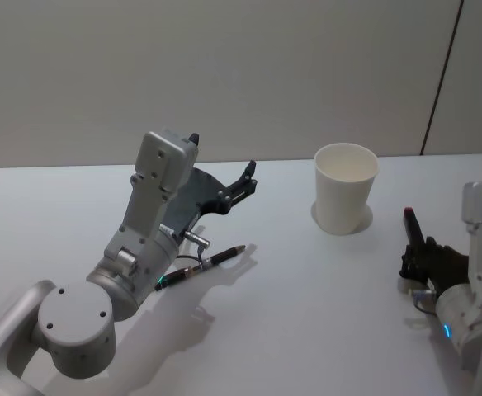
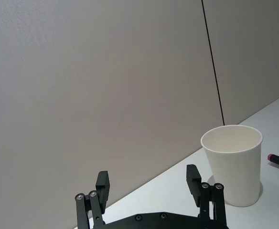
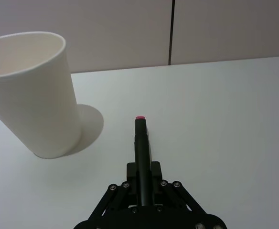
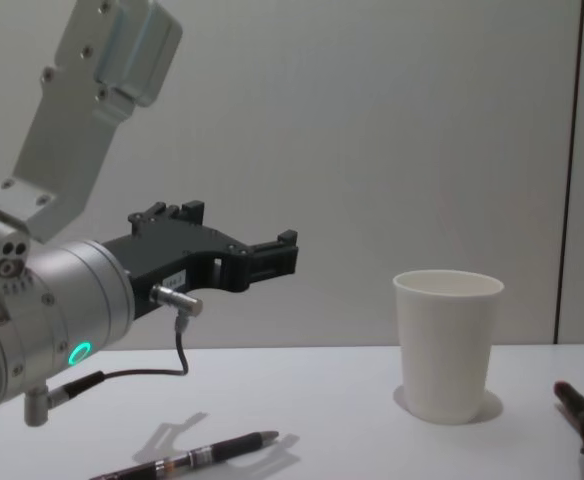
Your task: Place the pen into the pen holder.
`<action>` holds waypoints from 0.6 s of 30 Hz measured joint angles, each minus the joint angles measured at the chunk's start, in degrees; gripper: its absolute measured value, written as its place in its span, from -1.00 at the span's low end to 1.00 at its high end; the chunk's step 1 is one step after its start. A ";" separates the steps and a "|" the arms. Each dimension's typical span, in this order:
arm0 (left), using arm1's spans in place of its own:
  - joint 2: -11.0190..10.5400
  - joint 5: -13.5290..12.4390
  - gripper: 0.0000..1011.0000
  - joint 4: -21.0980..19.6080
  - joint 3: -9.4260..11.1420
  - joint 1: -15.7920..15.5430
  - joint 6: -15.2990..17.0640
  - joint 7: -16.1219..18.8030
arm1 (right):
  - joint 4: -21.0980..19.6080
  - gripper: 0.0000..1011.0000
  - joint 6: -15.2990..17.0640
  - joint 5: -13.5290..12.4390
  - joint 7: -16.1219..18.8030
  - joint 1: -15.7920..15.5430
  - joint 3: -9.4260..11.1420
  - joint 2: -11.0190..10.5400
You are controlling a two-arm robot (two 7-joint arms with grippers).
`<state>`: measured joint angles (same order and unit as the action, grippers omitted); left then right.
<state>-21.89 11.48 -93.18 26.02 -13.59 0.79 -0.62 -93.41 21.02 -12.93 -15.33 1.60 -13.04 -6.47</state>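
Observation:
The pen holder [image 1: 346,188] is a white paper cup standing upright at the back right of the table; it is also in the chest view [image 4: 447,345]. My right gripper [image 3: 141,174] is shut on a black pen [image 3: 140,140] with a pink end, held low beside the cup, to its right [image 1: 412,227]. A second dark pen [image 1: 204,266] lies flat on the table at the left [image 4: 207,455]. My left gripper [image 1: 248,180] hangs open above and behind that lying pen, with nothing between its fingers [image 2: 102,183].
The white table [image 1: 307,330] runs back to a plain grey wall. The left arm's large body [image 1: 134,264] rises over the table's left side. Free tabletop lies between the lying pen and the cup [image 2: 232,162].

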 joint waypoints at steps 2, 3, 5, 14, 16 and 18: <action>0.00 0.00 0.98 0.00 0.00 0.00 0.00 0.00 | 0.00 -0.67 -0.54 0.24 0.41 0.00 0.03 -0.07; 0.00 0.00 0.98 0.00 0.00 0.00 0.00 0.00 | 0.00 -0.67 -0.88 0.38 0.65 0.01 0.05 -0.12; 0.00 0.00 0.98 0.00 0.00 0.00 0.00 0.00 | -0.02 -0.67 -1.86 0.80 1.31 0.04 0.11 -0.27; 0.00 0.00 0.98 0.00 0.00 0.00 0.00 0.00 | -0.23 -0.67 -7.18 3.19 4.74 0.33 0.45 -1.03; 0.00 0.00 0.98 0.00 0.00 0.00 0.00 0.00 | -0.26 -0.67 -8.12 3.67 5.34 0.42 0.51 -1.18; 0.00 0.00 0.98 0.00 0.00 0.00 0.00 0.00 | -0.29 -0.67 -9.06 4.13 5.95 0.51 0.55 -1.33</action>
<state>-21.89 11.48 -93.18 26.02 -13.59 0.79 -0.62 -93.69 11.96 -8.80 -9.38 2.11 -12.49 -7.80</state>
